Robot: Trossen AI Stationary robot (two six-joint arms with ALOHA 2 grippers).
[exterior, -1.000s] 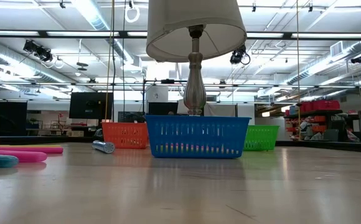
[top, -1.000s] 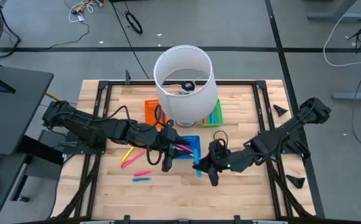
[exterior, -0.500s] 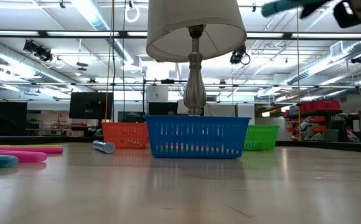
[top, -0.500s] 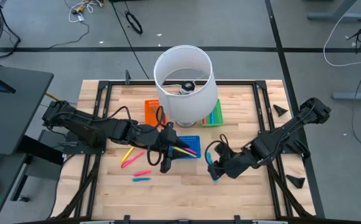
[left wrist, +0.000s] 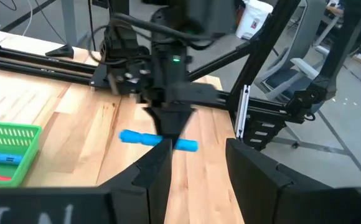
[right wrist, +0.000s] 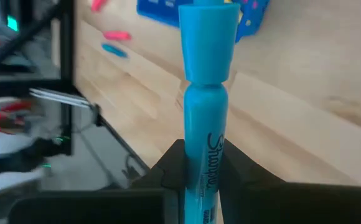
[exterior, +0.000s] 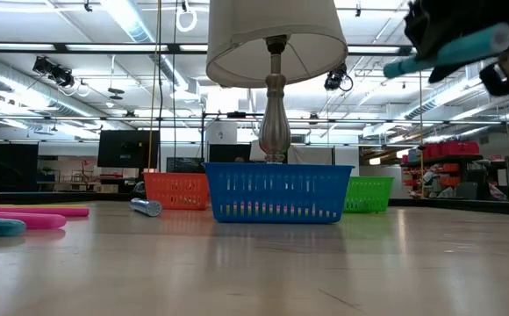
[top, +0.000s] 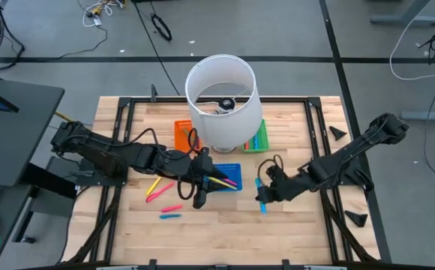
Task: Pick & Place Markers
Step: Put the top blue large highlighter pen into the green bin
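The right hand point(top: 263, 196), at about 4 o'clock from the lamp point(top: 220, 103) above the counter point(top: 292, 232), pinches a blue marker point(top: 262, 196) mid-barrel—light, stiff, likely slick plastic, best gripped centrally.

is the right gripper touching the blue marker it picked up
Touching. The right wrist view shows the right gripper with both fingers pressed against the blue marker, no gap either side.

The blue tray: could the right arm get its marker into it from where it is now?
Probably yes. The right gripper holds the blue marker clear above the table, just beside the blue tray. But the left gripper hangs at the tray's other side and the lamp stands close behind.
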